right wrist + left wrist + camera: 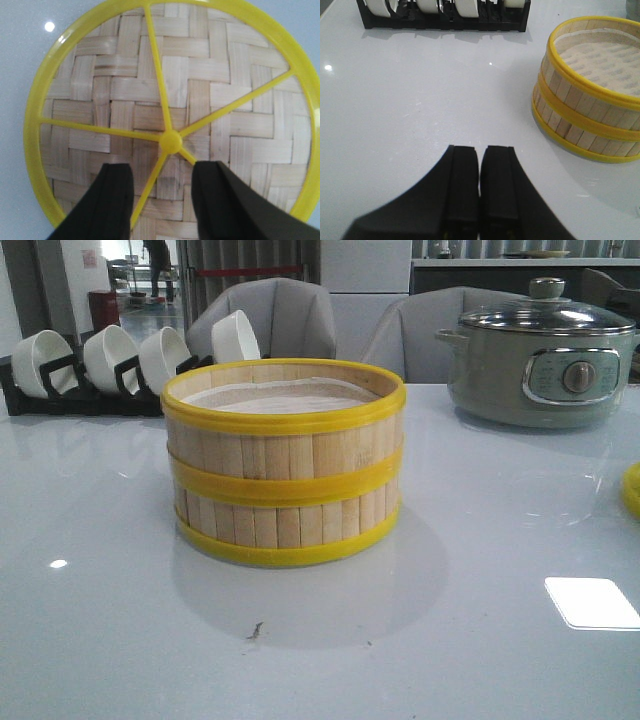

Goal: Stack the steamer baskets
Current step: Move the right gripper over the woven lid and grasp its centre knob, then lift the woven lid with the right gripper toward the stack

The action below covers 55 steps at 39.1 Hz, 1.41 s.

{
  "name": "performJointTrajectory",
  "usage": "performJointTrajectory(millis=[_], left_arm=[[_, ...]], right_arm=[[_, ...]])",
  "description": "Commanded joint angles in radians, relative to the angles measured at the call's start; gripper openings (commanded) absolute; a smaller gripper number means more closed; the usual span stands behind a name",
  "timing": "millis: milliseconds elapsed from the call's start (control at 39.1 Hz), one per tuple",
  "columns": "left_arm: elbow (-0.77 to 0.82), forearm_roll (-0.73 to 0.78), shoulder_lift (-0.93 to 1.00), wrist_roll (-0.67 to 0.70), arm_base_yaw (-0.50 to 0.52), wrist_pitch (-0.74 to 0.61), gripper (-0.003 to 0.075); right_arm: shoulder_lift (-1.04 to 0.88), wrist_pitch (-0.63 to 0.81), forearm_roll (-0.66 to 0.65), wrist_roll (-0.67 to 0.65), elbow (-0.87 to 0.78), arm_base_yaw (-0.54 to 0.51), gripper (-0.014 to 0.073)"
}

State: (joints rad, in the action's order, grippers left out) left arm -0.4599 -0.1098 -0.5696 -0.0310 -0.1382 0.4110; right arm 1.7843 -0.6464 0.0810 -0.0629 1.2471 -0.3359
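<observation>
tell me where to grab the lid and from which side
Judging by the right wrist view, take the lid from straight above at its yellow hub, or a spoke beside it. It seems to lie flat on the table, so the rim offers little. The right gripper hangs open over it, fingers either side of a spoke.

Two stacked steamer baskets [284,462], tabletop [480,540]
</observation>
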Motion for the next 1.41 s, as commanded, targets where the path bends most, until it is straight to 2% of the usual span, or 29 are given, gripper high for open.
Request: performJointTrajectory(millis=[0,1380], left_arm=[[-0.029,-0.002,0.002,0.006,-0.006,-0.083,0.0085],[-0.029,-0.002,0.002,0.006,-0.006,-0.083,0.0085]], right_arm=[[-0.043,0.06,-0.01,0.015,0.034,-0.006,0.0392],[0.015,0.122,-0.01,0.015,0.034,-0.008,0.0392]])
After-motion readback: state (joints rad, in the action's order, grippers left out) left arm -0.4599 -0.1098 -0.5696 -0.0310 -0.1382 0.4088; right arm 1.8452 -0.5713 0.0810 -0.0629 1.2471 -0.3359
